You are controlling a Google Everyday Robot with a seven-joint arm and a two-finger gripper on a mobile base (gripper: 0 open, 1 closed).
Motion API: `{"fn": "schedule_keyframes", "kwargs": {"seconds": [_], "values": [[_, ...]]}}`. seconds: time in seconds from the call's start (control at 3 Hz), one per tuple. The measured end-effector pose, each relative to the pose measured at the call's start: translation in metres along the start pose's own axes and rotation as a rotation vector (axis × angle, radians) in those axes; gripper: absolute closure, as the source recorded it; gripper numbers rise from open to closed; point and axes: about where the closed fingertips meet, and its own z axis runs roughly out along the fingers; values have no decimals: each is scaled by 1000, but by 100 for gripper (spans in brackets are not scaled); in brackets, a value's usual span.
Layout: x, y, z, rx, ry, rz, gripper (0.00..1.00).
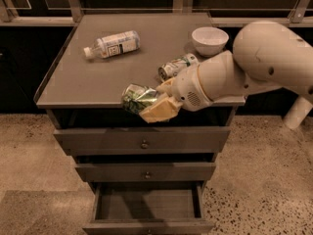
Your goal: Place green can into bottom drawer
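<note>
While the tan fingers (159,112) are clenched around the green can (138,98), one above it and one below, the can hangs in the air just past the front edge of the cabinet top (98,82), tilted on its side and touching nothing but the gripper (154,102). Behind the gripper, the thick white arm (254,65) reaches in from the right across the cabinet's front corner.

Judging by this, the pick-up is done: the can is off the surface and firmly held. What remains is the lowering and the release. The bottom drawer (146,225) stands pulled open well below the can, its inside bare as far as can be seen, so no opening step looks necessary. The two shallower drawers (144,142) above it are closed, and the can must pass in front of them on its way down.

Left on the cabinet top are a striped can (177,66) just behind the gripper, a white bowl (209,39) and a plastic bottle (112,44) lying on its side.
</note>
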Motion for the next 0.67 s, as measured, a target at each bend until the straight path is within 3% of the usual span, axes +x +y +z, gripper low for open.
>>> {"fn": "schedule_keyframes", "kwargs": {"seconds": [0.33,0.67], "values": [[36,7,-7,33,-11,88,100],[36,8,-6,31,-11,87,100]]}}
